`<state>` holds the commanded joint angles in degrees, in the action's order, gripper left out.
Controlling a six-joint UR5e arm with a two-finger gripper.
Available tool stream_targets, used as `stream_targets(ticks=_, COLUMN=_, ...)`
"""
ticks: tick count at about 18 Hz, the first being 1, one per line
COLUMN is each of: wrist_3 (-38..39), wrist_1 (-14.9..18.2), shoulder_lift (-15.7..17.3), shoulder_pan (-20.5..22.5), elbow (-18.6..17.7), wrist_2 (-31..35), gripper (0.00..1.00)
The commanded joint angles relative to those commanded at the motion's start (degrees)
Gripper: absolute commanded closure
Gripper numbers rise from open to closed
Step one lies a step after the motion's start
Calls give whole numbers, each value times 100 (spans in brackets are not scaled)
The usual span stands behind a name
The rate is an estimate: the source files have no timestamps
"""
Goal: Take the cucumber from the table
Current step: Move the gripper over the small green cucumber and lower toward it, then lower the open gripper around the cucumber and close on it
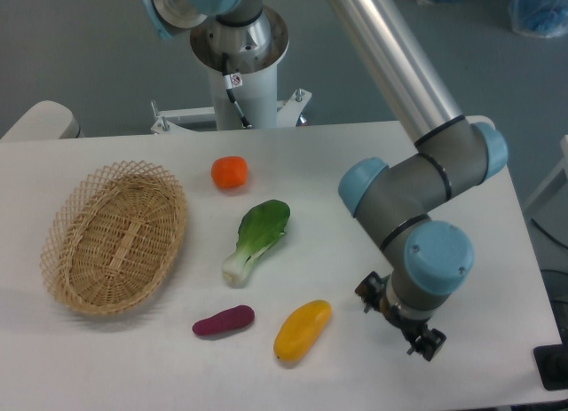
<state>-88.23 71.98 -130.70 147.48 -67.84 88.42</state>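
The white desk (293,375) carries a wicker basket (115,236) at the left, then a bok choy (257,238), a yellow fruit (302,329), a purple vegetable (224,321) and an orange fruit (230,172). The claw (404,327) hangs low over the desk's right side under the arm's wrist, and it is wide apart. The cucumber is not visible anywhere on the desk.

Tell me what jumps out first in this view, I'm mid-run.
The big grey and blue arm fills the right side, its gripper low over the white table. A wicker basket sits far left. Between them lie an orange fruit, a bok choy, a purple piece and a yellow fruit.
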Motion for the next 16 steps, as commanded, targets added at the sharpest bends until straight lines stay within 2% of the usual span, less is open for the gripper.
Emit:
stream_targets(ticks=3, wrist_3=-72, wrist_1=0, shoulder_lift=53, shoulder_pan=114, elbow=-281, wrist_2=210, gripper=0)
stream_targets(ticks=9, wrist_3=-72, wrist_1=-52, shoulder_lift=-61, shoulder_pan=159, elbow=-317, wrist_2=361, gripper=0)
stream_targets(ticks=13, wrist_3=-19, wrist_1=-131, shoulder_lift=-26, shoulder_pan=150, elbow=-598, wrist_2=352, gripper=0)
stream_targets(ticks=16, wrist_3=42, wrist_1=-324, shoulder_lift=27, shoulder_pan=97, elbow=-878, wrist_2=361, gripper=0)
